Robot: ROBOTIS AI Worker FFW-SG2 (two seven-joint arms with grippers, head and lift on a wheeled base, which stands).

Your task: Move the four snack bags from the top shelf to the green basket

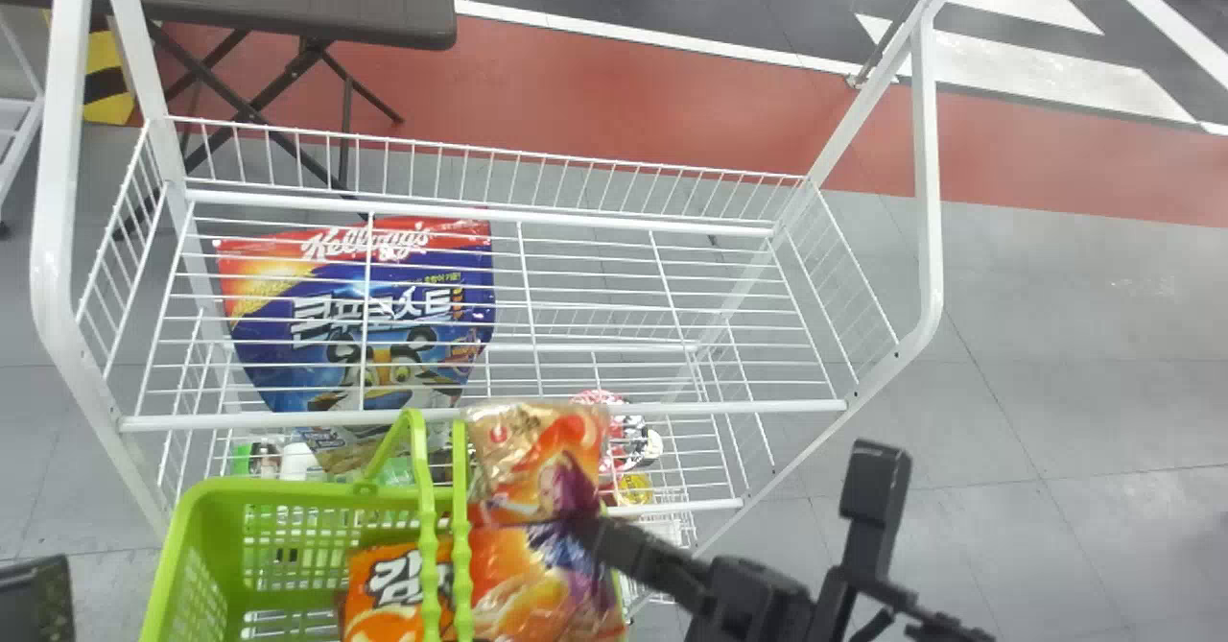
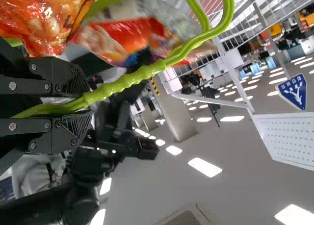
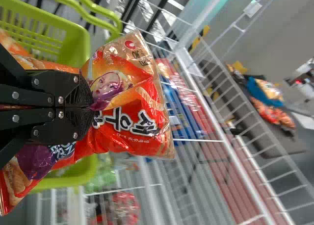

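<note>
Head view: the right gripper [image 1: 583,524] pinches a glossy, crinkled snack bag [image 1: 528,460] just beside the ribbed handles [image 1: 425,498] of the slotted green basket [image 1: 197,517]; the handles cross before an orange bag [image 1: 384,589]. White wire shelving [image 1: 672,409] overlies a blue pouch [image 1: 278,335].

Left wrist view: the left gripper [image 2: 89,100] clasps a smooth, knobbed handle.

Right wrist view: the right gripper's jaws meet on puckered film; a dark table [image 3: 289,145] lies beyond the wires.
</note>
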